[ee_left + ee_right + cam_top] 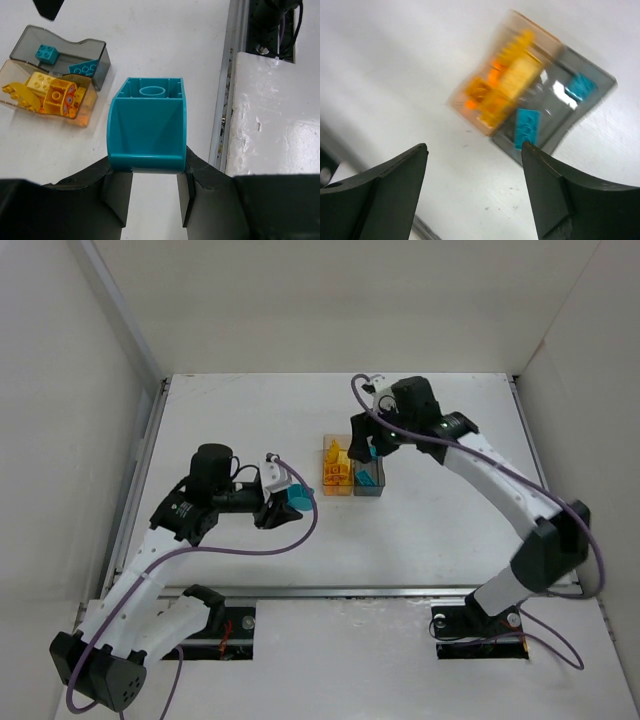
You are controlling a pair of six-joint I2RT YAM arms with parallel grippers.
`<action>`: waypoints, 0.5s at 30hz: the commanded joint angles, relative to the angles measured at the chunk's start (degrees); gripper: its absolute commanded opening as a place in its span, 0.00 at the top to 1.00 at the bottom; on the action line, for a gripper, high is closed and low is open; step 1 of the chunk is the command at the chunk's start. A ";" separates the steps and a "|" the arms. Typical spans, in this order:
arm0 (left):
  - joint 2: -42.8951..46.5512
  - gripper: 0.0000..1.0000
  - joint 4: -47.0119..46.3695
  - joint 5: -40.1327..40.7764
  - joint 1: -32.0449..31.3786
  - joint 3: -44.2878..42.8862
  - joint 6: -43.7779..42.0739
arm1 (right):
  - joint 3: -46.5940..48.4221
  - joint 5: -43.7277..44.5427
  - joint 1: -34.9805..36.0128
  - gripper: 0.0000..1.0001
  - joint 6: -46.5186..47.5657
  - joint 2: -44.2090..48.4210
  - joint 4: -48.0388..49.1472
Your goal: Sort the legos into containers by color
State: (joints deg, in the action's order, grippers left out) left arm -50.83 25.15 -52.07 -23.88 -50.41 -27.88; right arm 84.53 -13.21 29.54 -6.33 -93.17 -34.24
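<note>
From the top camera, the left gripper is clamping a teal lego high over the table, just left of the containers. The right gripper is hanging over the far end of the grey box, which is sitting joined to the amber box. The arm is masking that far end, so I'm not reading its spread from up here.

Left wrist now: the fingers are pinching the teal lego by its two flat side walls, and its hollow underside and round socket are facing the lens. It's looking light, hard and glossy, so it's stiff enough for a firm squeeze, but slick. The curved shoulder would be sliding out of any grip, so the flat sides are the place to hold. The studs are turned away, out of sight. Beyond it, teal pieces are lying in the grey box, and yellow and orange pieces in the amber one.

Right wrist: the jaws are standing wide apart with nothing between them, looking down on the paired boxes. The picture is smearing, so I'm making out two teal shapes on the grey side and only an orange-yellow jumble in the other.
</note>
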 commanded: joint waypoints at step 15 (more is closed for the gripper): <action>1.08 1.00 2.28 -8.39 0.24 -5.31 -8.51 | -1.83 -17.20 22.31 0.19 20.39 15.73 8.39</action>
State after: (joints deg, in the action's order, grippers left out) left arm -50.78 27.31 -57.67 -23.88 -53.34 -35.07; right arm 79.88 -29.39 50.61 12.19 -77.84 -26.96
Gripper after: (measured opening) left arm 0.326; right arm 0.808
